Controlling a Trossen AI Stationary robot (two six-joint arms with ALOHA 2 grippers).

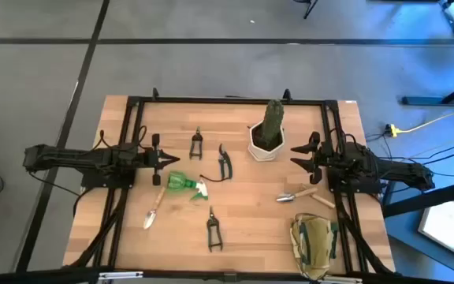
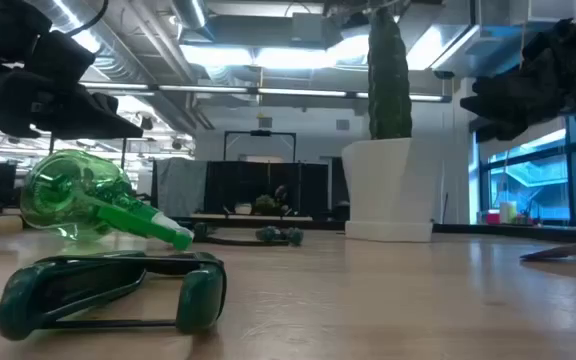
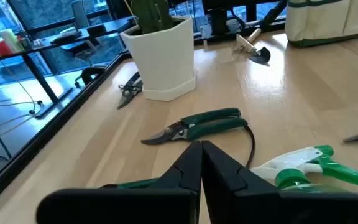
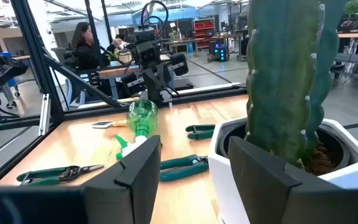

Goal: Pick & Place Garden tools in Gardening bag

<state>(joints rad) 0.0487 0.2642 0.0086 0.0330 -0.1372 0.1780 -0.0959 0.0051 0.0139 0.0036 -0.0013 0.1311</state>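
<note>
Four pruning shears lie flat on the wooden table: one far left of the pot [image 1: 196,143], one at the middle [image 1: 224,163], one near the front [image 1: 213,230], one just behind the pot. The green spray bottle [image 1: 184,184] lies on its side. One trowel [image 1: 154,209] lies at the left, another [image 1: 302,193] at the right. The olive bag [image 1: 312,244] sits at the near right corner. My left gripper [image 1: 164,158] hovers shut just left of the bottle and also shows in the left wrist view [image 3: 201,165]. My right gripper [image 1: 298,154] hovers open right of the cactus pot [image 1: 266,138] and also shows in the right wrist view [image 4: 194,174].
The cactus in its white pot [image 4: 328,162] stands close in front of my right gripper. Black frame rails [image 1: 227,100] run along the table's far, left and right sides. A person [image 4: 89,46] sits beyond the table.
</note>
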